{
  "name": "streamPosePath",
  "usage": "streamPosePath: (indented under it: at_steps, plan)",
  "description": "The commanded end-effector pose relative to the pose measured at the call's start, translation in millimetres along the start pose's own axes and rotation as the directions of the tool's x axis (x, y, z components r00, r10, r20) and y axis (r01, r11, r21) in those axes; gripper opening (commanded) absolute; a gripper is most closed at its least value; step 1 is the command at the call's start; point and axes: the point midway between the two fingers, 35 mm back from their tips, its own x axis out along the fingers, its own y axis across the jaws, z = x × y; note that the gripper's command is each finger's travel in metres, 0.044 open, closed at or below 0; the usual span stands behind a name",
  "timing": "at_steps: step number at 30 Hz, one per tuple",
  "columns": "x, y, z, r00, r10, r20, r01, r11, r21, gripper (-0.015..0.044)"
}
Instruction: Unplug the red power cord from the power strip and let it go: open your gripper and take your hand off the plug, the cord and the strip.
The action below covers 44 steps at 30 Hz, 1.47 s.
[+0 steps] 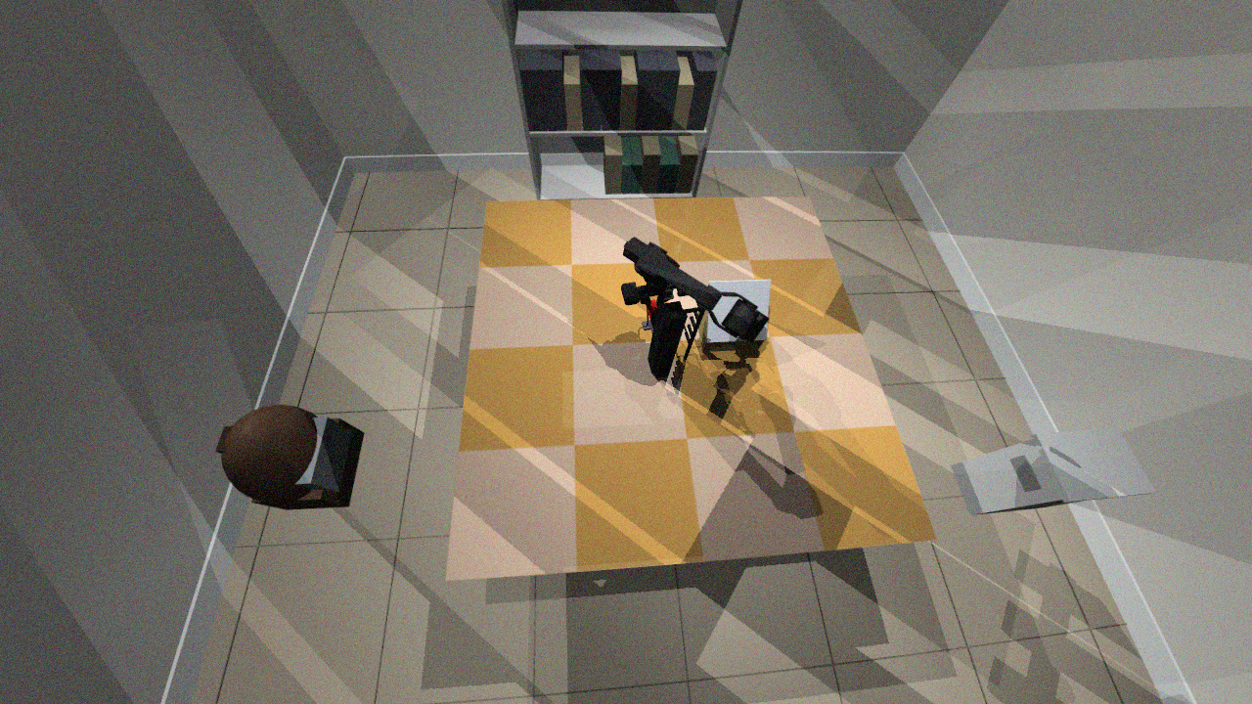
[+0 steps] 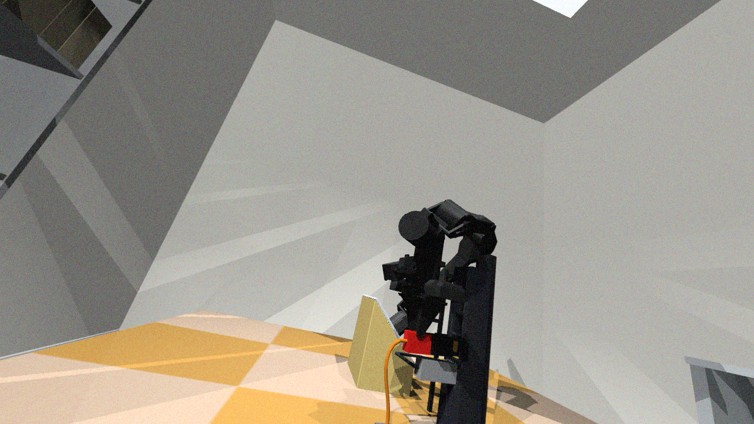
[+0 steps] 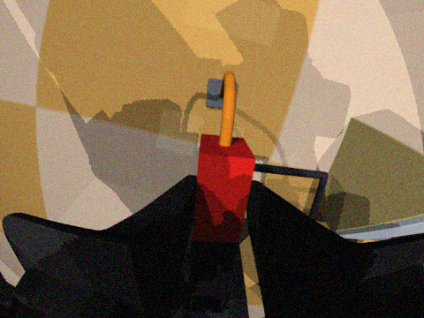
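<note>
The red plug [image 3: 223,194] is squeezed between the two black fingers of the gripper [image 3: 224,224]. The fingers are pushed in tight on its two sides, and only a small gap is left, filled by the plug. The plug is held this way so that it can be pulled without slipping.

In the exterior view, the plug [image 2: 419,341] is seen pointing sideways, with its back end against a tall black post [image 2: 472,337]. The power strip is probably that post, but this cannot be told for sure. A small grey box [image 2: 435,368] is seen just under the plug. Whether the plug is out of its hole yet cannot be told, because the joint is hidden by dark parts.

An orange cord [image 2: 389,379] is seen coming from the free end of the plug. It bends down toward the checked rug [image 2: 158,358]. In the wrist view, the cord [image 3: 228,109] is seen running away to a little grey block [image 3: 214,94] on the floor. The cord hangs loose, so it is not pulled tight.

The job is judged to be in the pulling step. The letting-go step is not yet done.
</note>
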Motion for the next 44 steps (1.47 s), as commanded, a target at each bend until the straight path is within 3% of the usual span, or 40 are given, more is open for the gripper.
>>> streamPosePath:
  at_steps: [1,14,18,23,44]
  plan:
    - [-1.0,-0.5,10.1,1.000,-0.004,0.000,0.004,1.000,0.005,0.0000]
    - [-0.7,-0.5,2.5,1.000,-0.002,-0.004,0.002,1.000,0.007,0.0341]
    - [-5.4,0.8,21.9,1.000,-0.001,-0.002,0.001,1.000,0.007,0.0440]
    - [-13.1,-0.9,62.6,1.000,-0.001,-0.001,0.001,1.000,0.006,0.0440]
    - [-13.1,-0.9,62.6,1.000,-0.001,-0.001,0.001,1.000,0.006,0.0440]
